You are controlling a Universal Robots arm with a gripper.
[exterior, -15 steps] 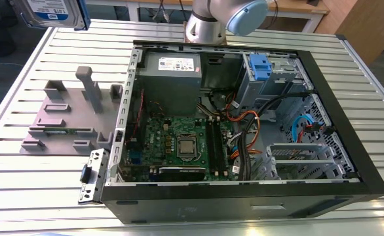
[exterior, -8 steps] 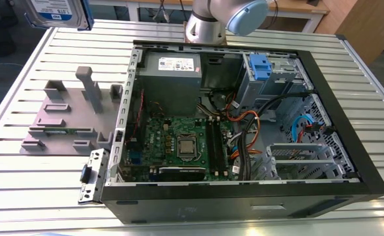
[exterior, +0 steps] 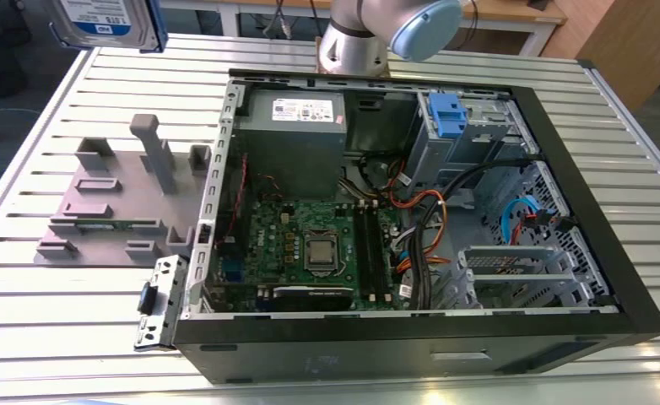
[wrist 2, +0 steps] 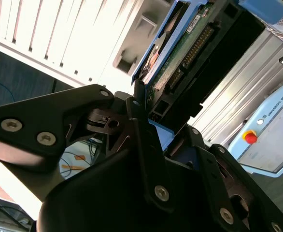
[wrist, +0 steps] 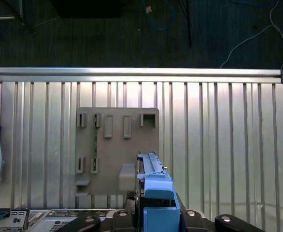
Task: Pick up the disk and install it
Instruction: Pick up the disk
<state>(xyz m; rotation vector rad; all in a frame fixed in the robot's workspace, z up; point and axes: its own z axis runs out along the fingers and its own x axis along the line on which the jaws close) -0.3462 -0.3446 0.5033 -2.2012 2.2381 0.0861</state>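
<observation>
The disk [exterior: 100, 21] hangs in the air above the table's far corner at the exterior view's left, label side showing, blue bracket along its edge. In the second wrist view my gripper [wrist 2: 151, 121] is shut on the disk [wrist 2: 180, 48]. Its green circuit board and blue bracket stick out past the black fingers [wrist 2: 141, 135]. The first wrist view looks down along the disk [wrist: 153, 186] edge-on, held between the fingers above the grey holder plate [wrist: 112, 154]. The open computer case [exterior: 420, 194] lies in the middle of the table.
A grey holder plate [exterior: 116, 202] with upright posts and a memory stick [exterior: 105, 224] lies beside the case at the exterior view's left. Inside the case are a grey power supply [exterior: 294, 126], a drive bay with a blue latch [exterior: 448, 110], the motherboard [exterior: 307, 245] and loose cables [exterior: 420, 219].
</observation>
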